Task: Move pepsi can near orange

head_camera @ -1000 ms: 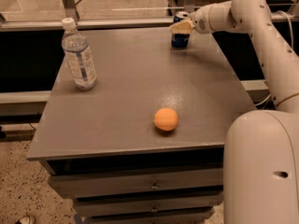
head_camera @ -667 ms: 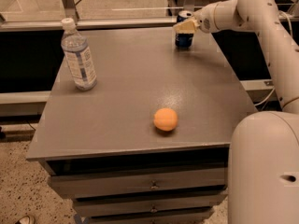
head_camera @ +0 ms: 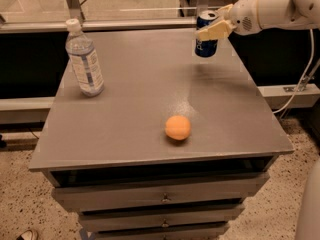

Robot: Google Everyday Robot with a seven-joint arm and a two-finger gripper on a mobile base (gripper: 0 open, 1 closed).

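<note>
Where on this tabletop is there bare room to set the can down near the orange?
Bare tabletop all round the orange: widest between it and the water bottle, also toward the right edge. The front strip is narrow. The tool holds the pepsi can over the far right corner.

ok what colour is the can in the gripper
Dark blue, silver top. The gripper holds the pepsi can over the table's far right corner; camera view.
</note>
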